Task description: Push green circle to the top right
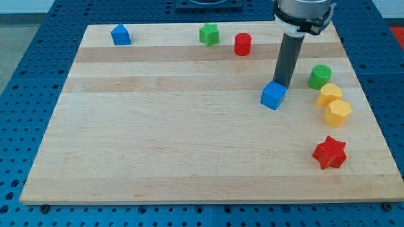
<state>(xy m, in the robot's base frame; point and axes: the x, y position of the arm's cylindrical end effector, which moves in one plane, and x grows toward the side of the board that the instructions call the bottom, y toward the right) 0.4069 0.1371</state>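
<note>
Wood board [189, 139] lies on a blue perforated table [38, 69]. My tip [281, 84], a bare rod holding nothing, touches the blue cube [273, 96], left of the green circle [320, 76].

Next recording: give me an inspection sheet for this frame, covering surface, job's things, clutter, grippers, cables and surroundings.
Surface: wooden board, flat, pale.
Job's things: green circle near the view's right edge, below the top right corner.
Clutter: blue cube; two yellow blocks just below the green circle; red star; red cylinder; green star; blue house-shaped block.
Grippers: none; my tip at the blue cube's top edge, to the view's left of the green circle, apart from it.
Cables: nothing seen.
Surroundings: blue perforated table around the board.
</note>
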